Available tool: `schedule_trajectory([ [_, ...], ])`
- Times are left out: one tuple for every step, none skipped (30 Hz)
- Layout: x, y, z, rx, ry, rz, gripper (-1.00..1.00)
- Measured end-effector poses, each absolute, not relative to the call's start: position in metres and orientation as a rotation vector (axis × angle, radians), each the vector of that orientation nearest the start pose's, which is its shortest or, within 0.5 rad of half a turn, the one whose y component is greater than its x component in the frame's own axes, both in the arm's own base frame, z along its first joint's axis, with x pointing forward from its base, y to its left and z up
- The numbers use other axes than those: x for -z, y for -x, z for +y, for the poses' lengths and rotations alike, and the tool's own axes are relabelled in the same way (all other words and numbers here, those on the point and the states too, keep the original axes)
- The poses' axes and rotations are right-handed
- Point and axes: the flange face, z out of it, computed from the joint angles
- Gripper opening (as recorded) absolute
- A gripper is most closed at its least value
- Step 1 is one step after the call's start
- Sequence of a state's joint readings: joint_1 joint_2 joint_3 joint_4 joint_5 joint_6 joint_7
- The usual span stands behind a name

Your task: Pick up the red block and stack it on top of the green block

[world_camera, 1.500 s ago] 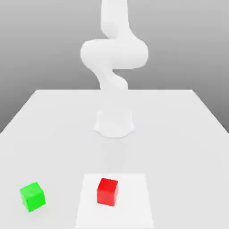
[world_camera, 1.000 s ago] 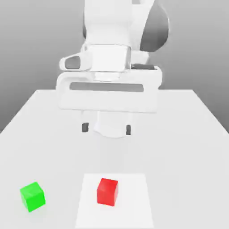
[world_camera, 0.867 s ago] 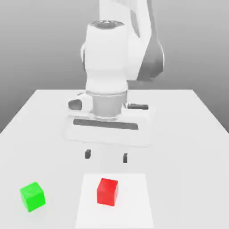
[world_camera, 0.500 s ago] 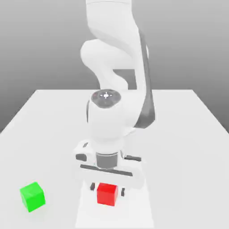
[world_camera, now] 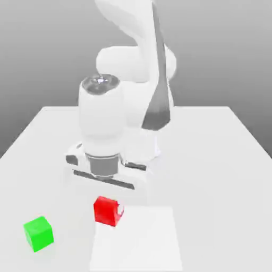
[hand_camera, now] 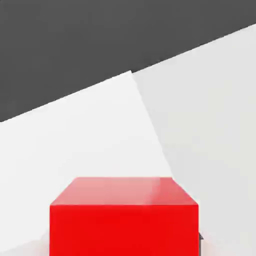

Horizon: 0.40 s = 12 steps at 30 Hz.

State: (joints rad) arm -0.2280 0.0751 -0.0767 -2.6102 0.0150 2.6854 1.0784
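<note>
Red block [world_camera: 108,211] is up off the table [world_camera: 202,180], pinched between the fingers [world_camera: 120,209] of the gripper [world_camera: 109,210], as far as I can see from here. It hangs near the white sheet's [world_camera: 137,239] far left corner in the exterior view. Over to that view's left, well apart from the sheet, the green block [world_camera: 39,234] sits on the table, nothing on top of it. In the hand view, the red block's flat face looms close.
</note>
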Motion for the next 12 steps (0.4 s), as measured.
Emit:
schedule_trajectory([
  [-0.231,-0.416,-0.156,0.0,2.327,2.109,-1.0],
  [-0.235,-0.414,-0.18,0.0,2.244,2.197,-1.0],
  [-0.239,-0.411,-0.203,0.0,2.162,2.278,-1.0],
  [-0.241,-0.408,-0.222,0.0,2.095,2.34,-1.0],
  [-0.235,-0.408,-0.229,0.0,2.067,2.364,-1.0],
  [-0.225,-0.409,-0.232,0.001,2.054,2.375,-1.0],
  [-0.214,-0.409,-0.233,0.001,2.048,2.381,-1.0],
  [-0.201,-0.409,-0.234,0.001,2.044,2.384,-1.0],
  [-0.189,-0.408,-0.234,0.001,2.043,2.386,1.0],
  [-0.189,-0.408,-0.234,0.001,2.043,2.386,1.0],
  [-0.189,-0.408,-0.234,0.001,2.043,2.386,1.0],
  [-0.189,-0.408,-0.234,0.001,2.043,2.386,1.0],
])
